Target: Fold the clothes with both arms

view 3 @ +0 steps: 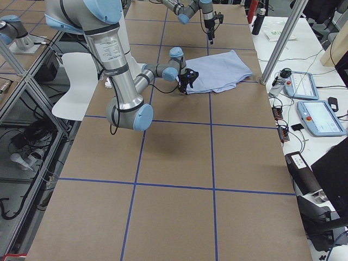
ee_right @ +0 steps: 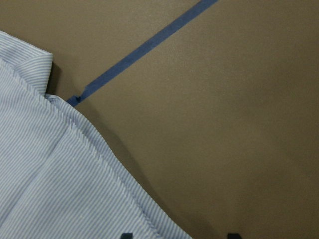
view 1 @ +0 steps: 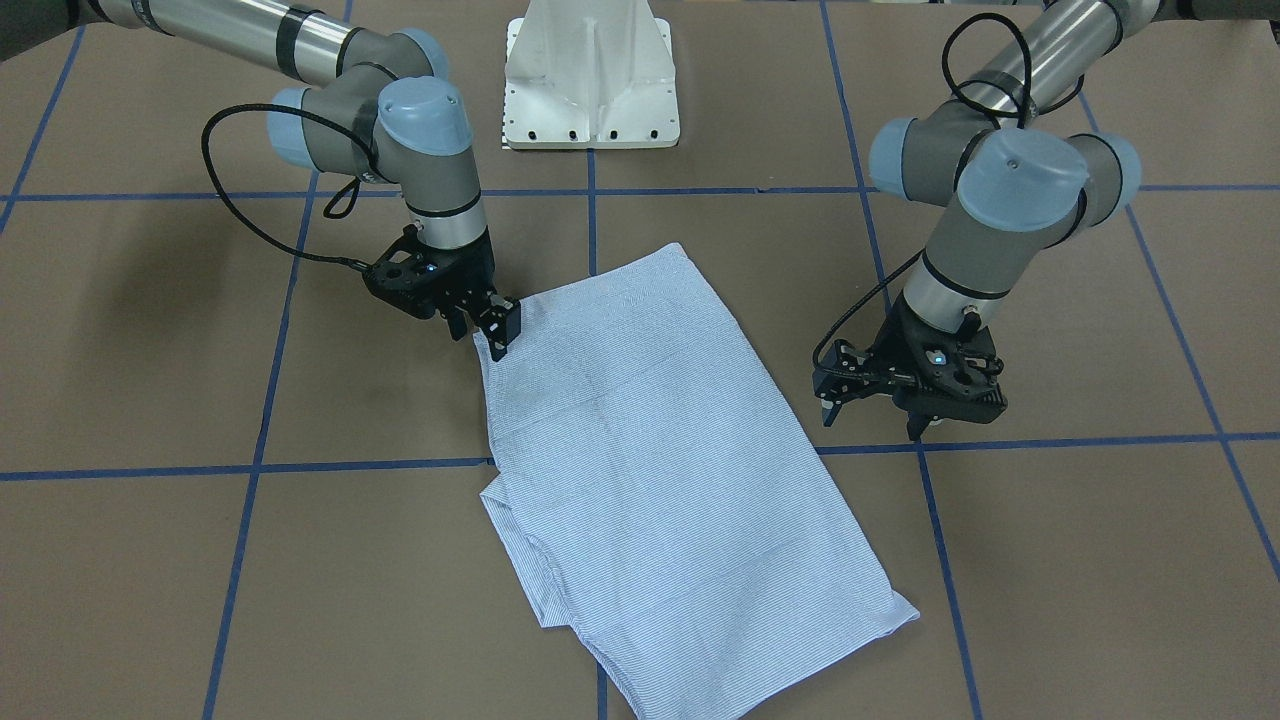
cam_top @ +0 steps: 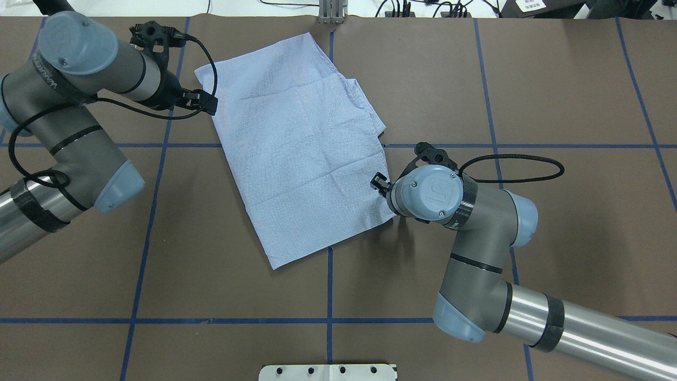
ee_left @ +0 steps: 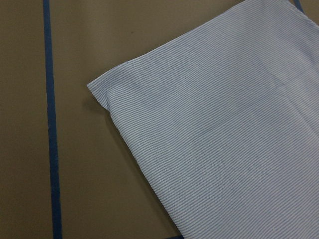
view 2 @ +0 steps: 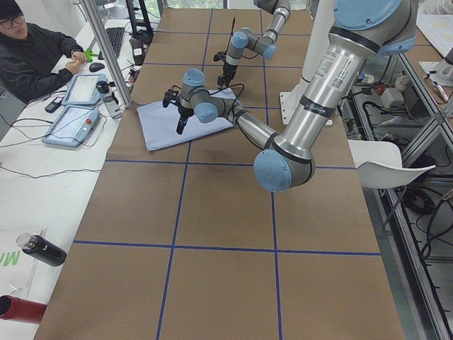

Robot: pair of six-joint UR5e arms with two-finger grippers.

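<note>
Striped shirt [view 1: 655, 470]: lay folded into a panel, mid-table [view 1: 200, 400].
Front view: right end effector [view 1: 497, 330] stood at the shirt's edge, grip unclear; left end effector [view 1: 880, 405] hung open, empty.
Overhead step: mid-fold; only the right needed an edge grip next.
</note>
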